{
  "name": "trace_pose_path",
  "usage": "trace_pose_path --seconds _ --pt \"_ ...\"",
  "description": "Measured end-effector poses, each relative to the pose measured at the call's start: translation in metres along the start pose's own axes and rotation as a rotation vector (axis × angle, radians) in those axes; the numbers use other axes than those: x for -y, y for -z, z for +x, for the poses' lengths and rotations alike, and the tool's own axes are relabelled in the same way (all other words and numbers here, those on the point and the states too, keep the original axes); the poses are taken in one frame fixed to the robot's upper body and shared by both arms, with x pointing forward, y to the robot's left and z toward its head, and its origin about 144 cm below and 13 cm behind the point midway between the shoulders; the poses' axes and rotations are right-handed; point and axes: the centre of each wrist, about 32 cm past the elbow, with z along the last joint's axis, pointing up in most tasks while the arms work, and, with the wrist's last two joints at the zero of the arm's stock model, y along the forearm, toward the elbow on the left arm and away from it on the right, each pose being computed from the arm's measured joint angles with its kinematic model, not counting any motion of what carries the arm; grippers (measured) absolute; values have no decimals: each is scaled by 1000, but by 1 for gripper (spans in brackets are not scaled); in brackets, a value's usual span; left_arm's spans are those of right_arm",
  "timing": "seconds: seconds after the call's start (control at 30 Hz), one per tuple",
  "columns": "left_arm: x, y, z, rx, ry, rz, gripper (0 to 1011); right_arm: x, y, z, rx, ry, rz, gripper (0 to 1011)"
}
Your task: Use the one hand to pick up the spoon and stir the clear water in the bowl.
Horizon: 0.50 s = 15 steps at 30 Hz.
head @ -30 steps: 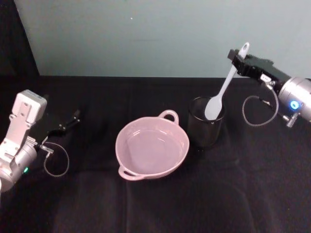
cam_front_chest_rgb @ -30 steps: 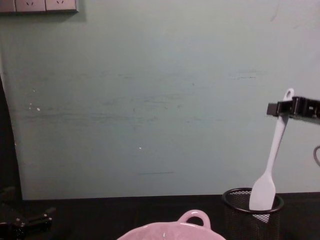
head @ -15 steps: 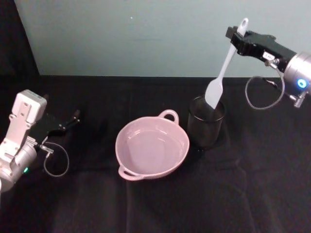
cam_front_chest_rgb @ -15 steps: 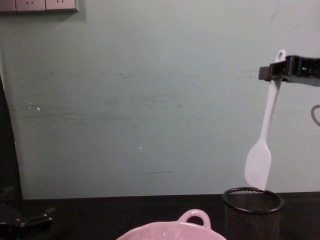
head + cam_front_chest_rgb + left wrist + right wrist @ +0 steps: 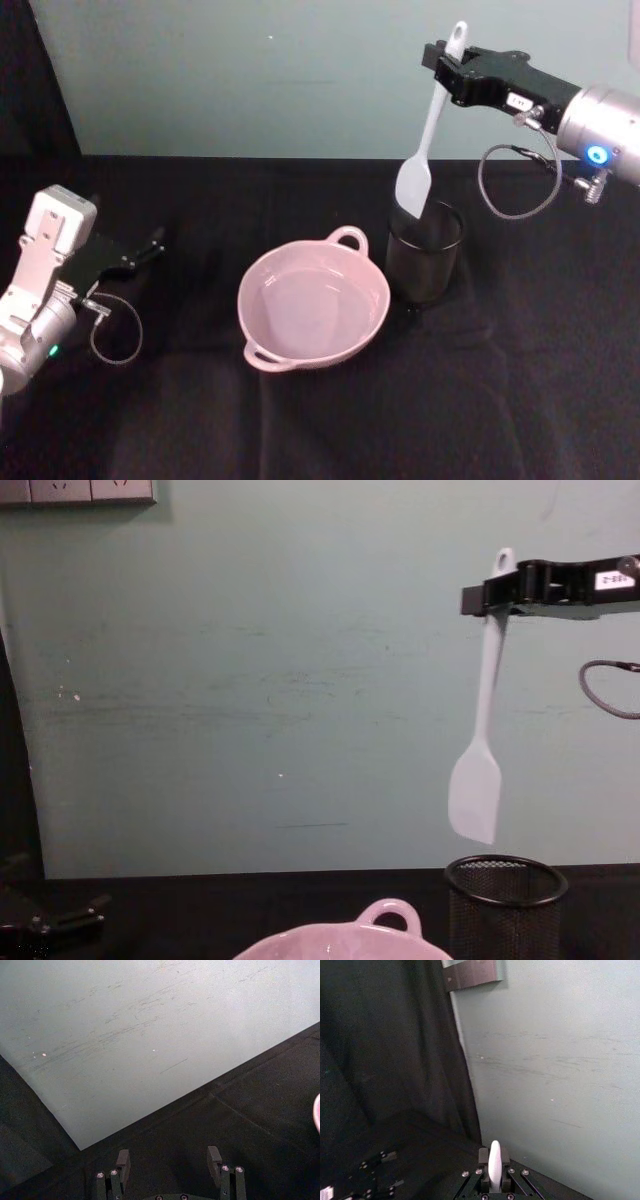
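Observation:
My right gripper [image 5: 447, 62] is shut on the top of the white spoon's [image 5: 421, 140] handle, high above the table. The spoon [image 5: 481, 742] hangs blade down, its blade just above and a little left of the black mesh cup [image 5: 505, 907]. The right wrist view shows the handle's end [image 5: 494, 1164] pinched between the fingers. The pale pink bowl [image 5: 312, 304] with clear water sits at the table's middle, left of the cup [image 5: 424, 250]; its loop handle [image 5: 389, 916] shows in the chest view. My left gripper [image 5: 168, 1161] rests open at the table's left side [image 5: 140, 250].
A black cloth covers the table [image 5: 330, 420]. A pale green wall [image 5: 260, 70] rises behind it, with outlets at its upper left [image 5: 78, 491]. A grey cable loops beside each wrist [image 5: 505, 190].
My right gripper has lifted the spoon out of the mesh cup and carried it leftward. The left arm has stayed still.

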Motion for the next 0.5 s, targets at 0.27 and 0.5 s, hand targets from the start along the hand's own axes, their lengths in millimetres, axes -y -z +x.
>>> trace_pose_path --seconds 0.27,0.5 --pt "0 0 0 0 0 0 1011 -16 4 -10 28 -67 -46 116" --pt "0 0 0 0 0 0 1011 -29 13 -18 26 -117 -78 116"
